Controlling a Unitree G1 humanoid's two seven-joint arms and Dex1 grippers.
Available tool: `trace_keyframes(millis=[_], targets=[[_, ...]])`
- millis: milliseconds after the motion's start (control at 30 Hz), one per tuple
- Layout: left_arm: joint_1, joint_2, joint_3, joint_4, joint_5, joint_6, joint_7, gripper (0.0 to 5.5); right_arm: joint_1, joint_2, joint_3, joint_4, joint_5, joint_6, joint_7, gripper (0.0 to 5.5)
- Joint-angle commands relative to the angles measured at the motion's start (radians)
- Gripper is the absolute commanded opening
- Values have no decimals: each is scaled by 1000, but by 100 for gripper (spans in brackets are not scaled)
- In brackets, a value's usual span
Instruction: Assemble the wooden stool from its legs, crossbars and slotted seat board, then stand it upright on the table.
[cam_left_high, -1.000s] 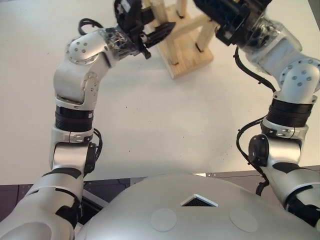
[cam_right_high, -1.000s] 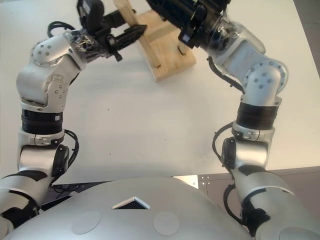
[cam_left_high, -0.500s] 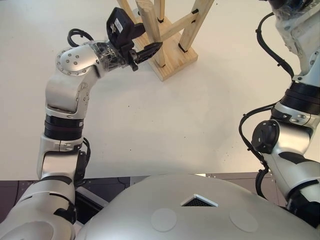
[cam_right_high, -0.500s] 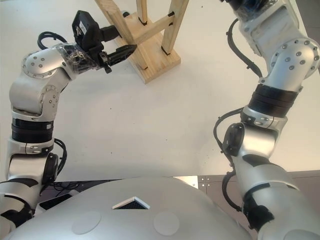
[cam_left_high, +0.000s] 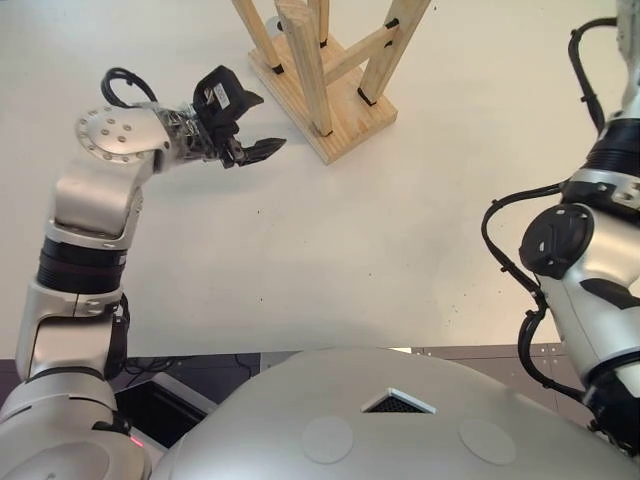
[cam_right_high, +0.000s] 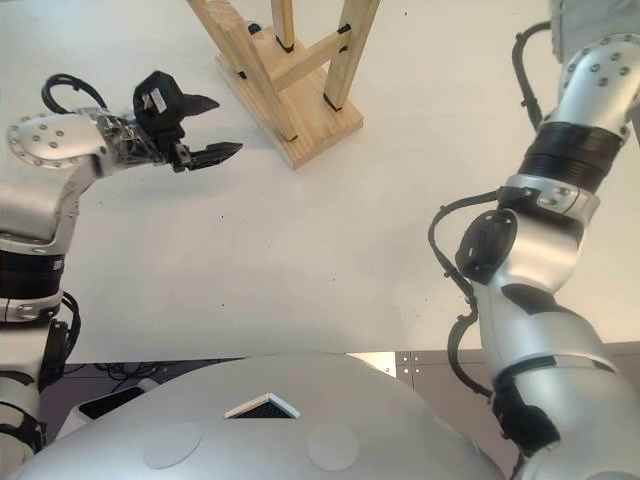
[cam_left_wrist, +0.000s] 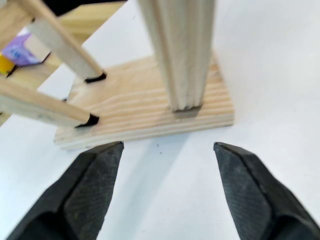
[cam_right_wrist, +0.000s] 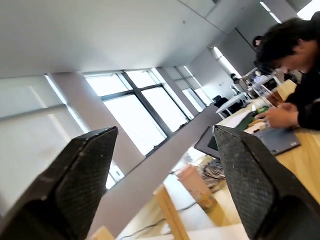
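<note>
The wooden stool stands upside down at the far middle of the table, its seat board (cam_left_high: 335, 110) flat on the surface and its legs (cam_left_high: 305, 60) pointing up, joined by crossbars (cam_left_high: 355, 50). My left gripper (cam_left_high: 265, 122) hovers just left of the seat board, open and empty, fingers pointing at the stool. In the left wrist view the gripper (cam_left_wrist: 167, 146) faces the board's edge (cam_left_wrist: 150, 122) and one leg (cam_left_wrist: 182, 50), a short gap away. My right gripper (cam_right_wrist: 165, 131) is open with nothing between its fingers, aimed at the room's windows. The right arm (cam_left_high: 590, 230) rises at the right edge.
The white table (cam_left_high: 330, 250) is bare between the stool and its near edge (cam_left_high: 330, 350). Behind the stool, small coloured items (cam_left_wrist: 15, 50) lie on another wooden surface. A person sits at a distant desk (cam_right_wrist: 280, 135), touching none of the task's things.
My left gripper has drawn back to the left, away from the stool's leg, and its fingers stand wider apart. The right arm has lifted off the stool and gone higher.
</note>
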Motion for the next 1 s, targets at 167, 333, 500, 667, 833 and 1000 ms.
trace_keyframes(millis=[167,333,500,667,833,1000], targets=[[-23,-107,50,100,32,7,126,336,59,50,187,-79,-177,17,102,420],[-24,-130,68,105,39,3,144,336,121,47,261,-184,-208,105,135,441],[-38,-149,79,126,46,-19,165,336,132,62,295,-184,-259,103,127,441],[-31,-142,127,121,33,-20,174,336,109,64,329,-126,-342,75,111,388],[-24,-73,184,117,58,-31,178,336,85,49,350,-94,-395,76,170,289],[-86,22,283,85,51,-27,169,336,72,4,390,-33,-416,96,357,203]])
